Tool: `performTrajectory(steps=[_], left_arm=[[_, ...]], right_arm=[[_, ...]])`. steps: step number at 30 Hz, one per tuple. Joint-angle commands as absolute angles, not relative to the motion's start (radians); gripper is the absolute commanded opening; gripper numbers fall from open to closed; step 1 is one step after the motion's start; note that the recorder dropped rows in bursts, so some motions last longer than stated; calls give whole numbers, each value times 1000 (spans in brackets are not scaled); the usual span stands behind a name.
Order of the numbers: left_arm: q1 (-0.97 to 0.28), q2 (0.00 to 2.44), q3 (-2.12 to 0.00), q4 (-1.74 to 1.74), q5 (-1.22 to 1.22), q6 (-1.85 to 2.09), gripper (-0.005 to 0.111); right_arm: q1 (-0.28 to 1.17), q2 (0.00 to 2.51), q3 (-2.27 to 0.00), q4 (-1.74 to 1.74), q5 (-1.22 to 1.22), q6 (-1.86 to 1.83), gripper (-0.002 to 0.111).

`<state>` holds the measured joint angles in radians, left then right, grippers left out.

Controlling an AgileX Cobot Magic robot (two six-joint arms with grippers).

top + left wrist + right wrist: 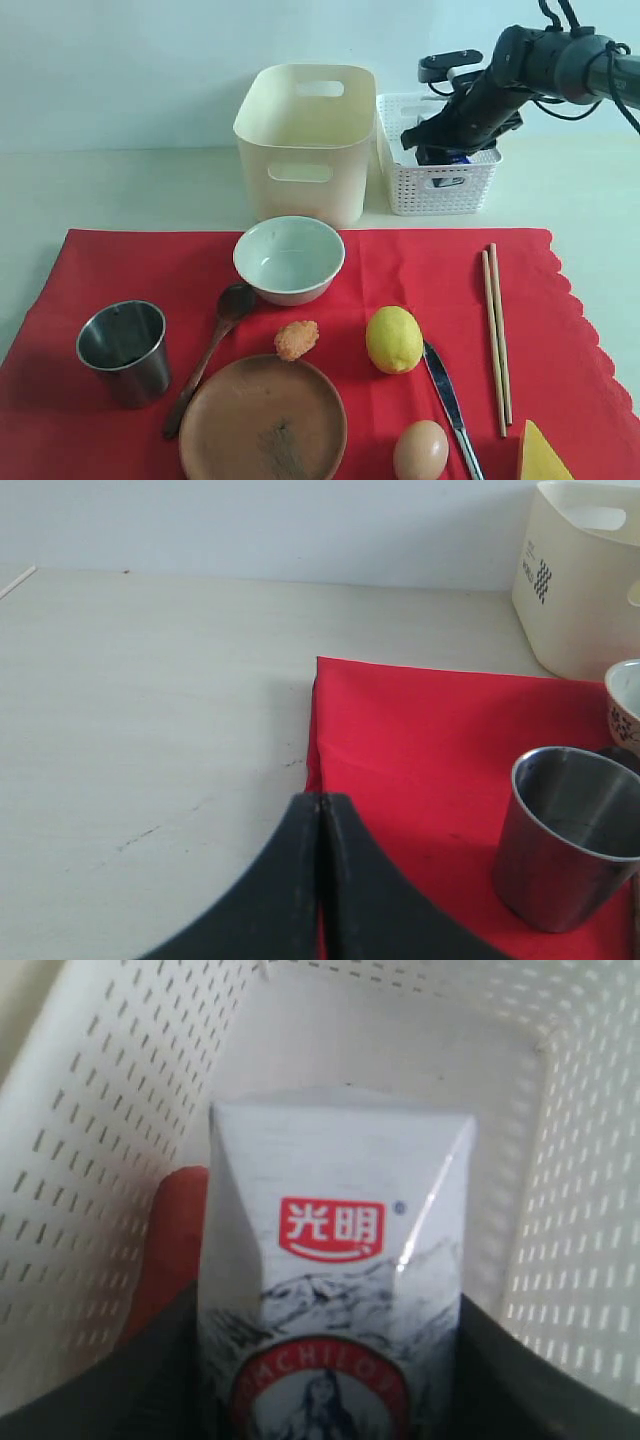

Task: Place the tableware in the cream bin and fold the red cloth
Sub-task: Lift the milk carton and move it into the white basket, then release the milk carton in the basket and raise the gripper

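The counter (120,190) carries everything, and I give all places from the cream bin (260,140), which stands at the back. The red cloth (400,270) lies flat just in front of the bin and is much wider than it. The white lattice basket (440,190) stands just beside the bin, on the side of my right arm.

All the pieces of tableware rest on the cloth, so I judge that this part of the task has not begun. The brown plate (230,400) is the farthest in front of the bin. The pale bowl (290,285) is the nearest, just before its front wall. The steel cup (125,350) stands well in front, toward my left arm. The wooden spoon (210,355) lies between cup and bowl.

The right pincer (437,152) is down inside the basket, clamped on the milk carton (335,1260). The left pincer (320,810) is pressed together and empty, near the cup.

Next, I think the right pincer must release the carton and rise clear of the basket. The bowl seems the easiest first pick. Folding must wait until the cloth is cleared.
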<state>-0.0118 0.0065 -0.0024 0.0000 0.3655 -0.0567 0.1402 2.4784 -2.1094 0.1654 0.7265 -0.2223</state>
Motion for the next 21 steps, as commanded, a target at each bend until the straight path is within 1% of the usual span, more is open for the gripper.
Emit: performTrajectory(steps=[1,13,21], left_arm=[[-11,0,0,-6,354,-61,0],[-11,0,0,-6,354,-61,0],[-11,0,0,-6,354,-61,0]], right_arm=[[139,2447,-2125,164,710,-148,49],[139,2375,-2125,132,822,-128,49],[139,2400,-2100,135,781,-125,49]])
